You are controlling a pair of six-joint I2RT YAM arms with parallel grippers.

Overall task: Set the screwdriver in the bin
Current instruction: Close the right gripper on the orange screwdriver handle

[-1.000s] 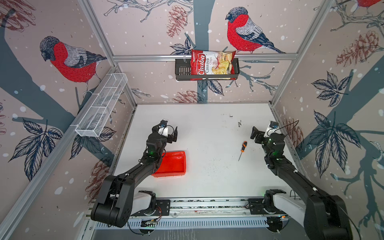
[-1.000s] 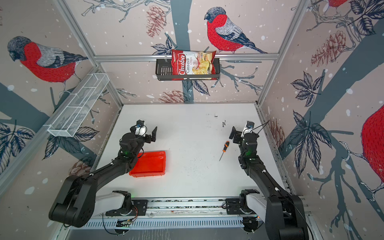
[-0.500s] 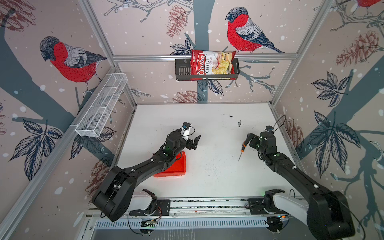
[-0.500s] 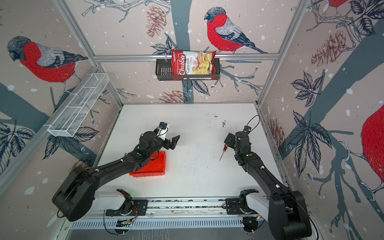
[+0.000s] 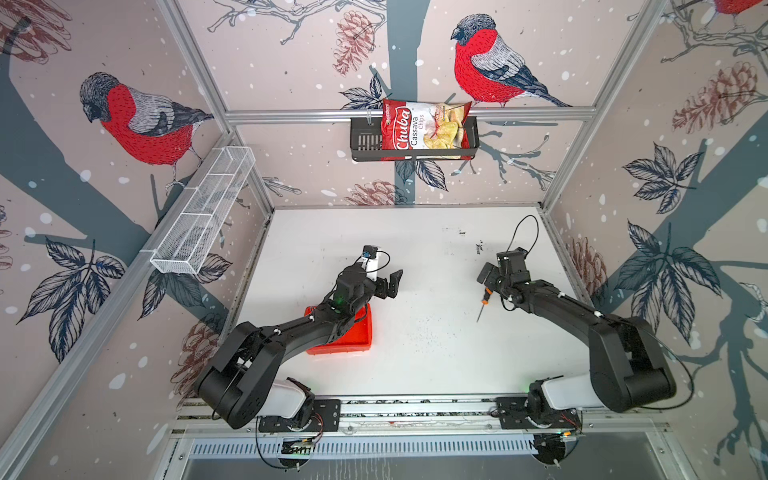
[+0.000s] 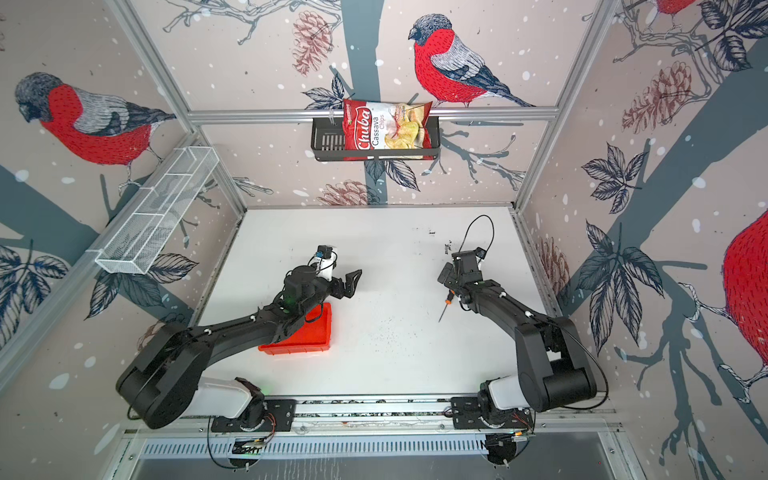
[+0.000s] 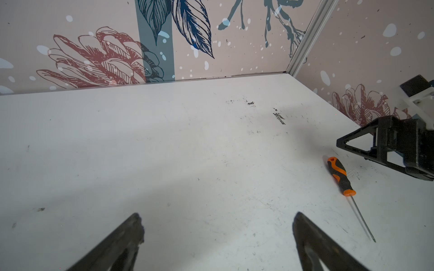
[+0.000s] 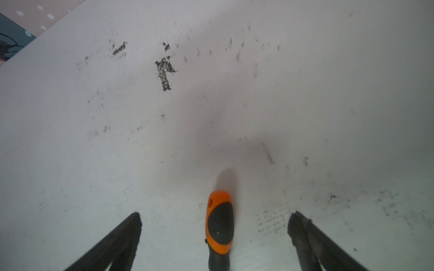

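- Screwdriver (image 8: pixel 219 225): orange-and-black handle and thin silver shaft, lying on the table (image 5: pixel 415 257) below the wide-spread fingers of the right claw (image 8: pixel 215 225), untouched.
- Left claw (image 7: pixel 217 230): wide, holding nothing, beyond the red bin (image 5: pixel 353 332).
- Bag (image 5: pixel 424 131): reads "Chuba Cassava Chips".
- The left arm hides part of the bin.

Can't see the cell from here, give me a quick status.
Both hands open, empty. Right hand comes down above screwdriver handle, flat on table. Left hand hovers beyond bin. Path between looks clear.
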